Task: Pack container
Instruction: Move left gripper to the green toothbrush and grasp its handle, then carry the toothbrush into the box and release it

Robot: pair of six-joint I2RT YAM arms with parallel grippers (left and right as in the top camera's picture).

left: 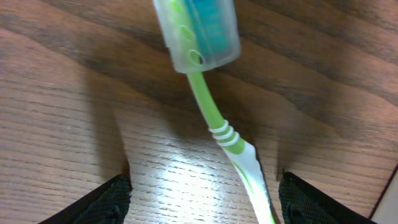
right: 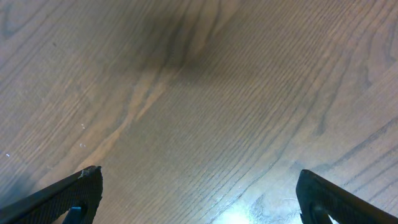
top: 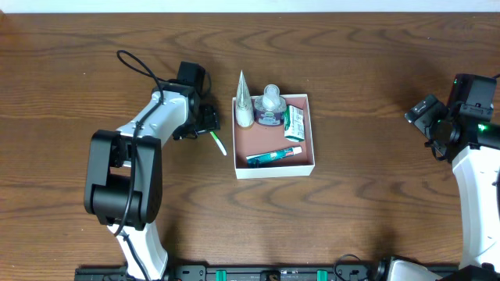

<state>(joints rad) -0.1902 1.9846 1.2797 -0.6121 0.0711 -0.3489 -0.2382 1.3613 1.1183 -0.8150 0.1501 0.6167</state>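
The container [top: 311, 133], a white square box with a pink-brown inside, sits at the table's middle. It holds a clear pump bottle [top: 271, 105], a green packet [top: 294, 122] and a toothpaste tube [top: 273, 156]. A white cone-shaped tube [top: 244, 100] leans at its left wall. A green and white toothbrush [top: 217, 143] with a clear head cap lies on the table left of the container; it also shows in the left wrist view [left: 214, 118]. My left gripper [top: 207, 119] is open, low over the toothbrush, its fingers [left: 202, 202] either side of the handle. My right gripper [top: 426, 117] is open and empty [right: 199, 196] at the far right.
The table is dark brown wood. The left arm's black cable [top: 137, 64] loops over the table at the back left.
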